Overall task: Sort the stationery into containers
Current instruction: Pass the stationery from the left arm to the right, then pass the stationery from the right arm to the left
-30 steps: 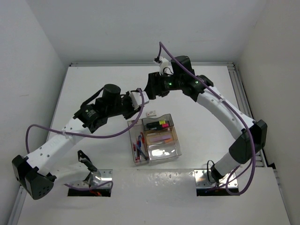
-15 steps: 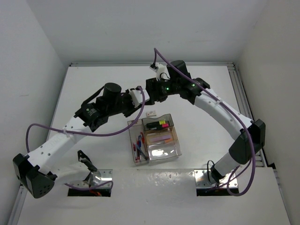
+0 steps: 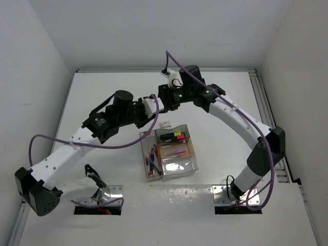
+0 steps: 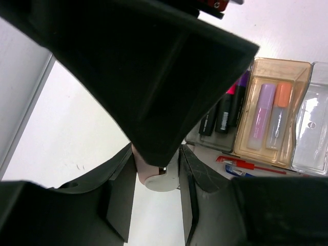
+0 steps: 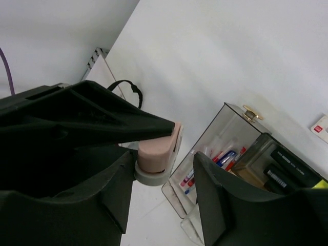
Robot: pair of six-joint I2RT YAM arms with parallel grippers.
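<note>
Where the two grippers meet above the table (image 3: 102, 97), just behind the trays, a pale pink eraser (image 4: 154, 173) is held off the surface. The left gripper (image 4: 157, 166) looks pinched on it, fingers touching both sides. The right gripper (image 5: 165, 164) stands spread around the same eraser with a sliver of gap on one side, so I read this as a handover not yet finished. A white eraser (image 3: 165, 123) lies loose on the table just behind the cluster. Most of the sorting seems done. Red and blue pens (image 3: 152, 156) lie in the long narrow tray (image 3: 144, 146). Dark-bodied highlighters (image 4: 223, 110) are in the grey tray (image 3: 182, 128), and purple and orange highlighters (image 4: 270, 115) are in the amber tray (image 4: 281, 64). The clear tray (image 3: 179, 165) holds nothing I can make out. What is left, by my reckoning, is the two erasers. Compared with a second ago, the right arm has swung its wrist leftward and drawn its elbow in, closing on the left gripper. The left arm, the trays and the white eraser lie as they did.
</note>
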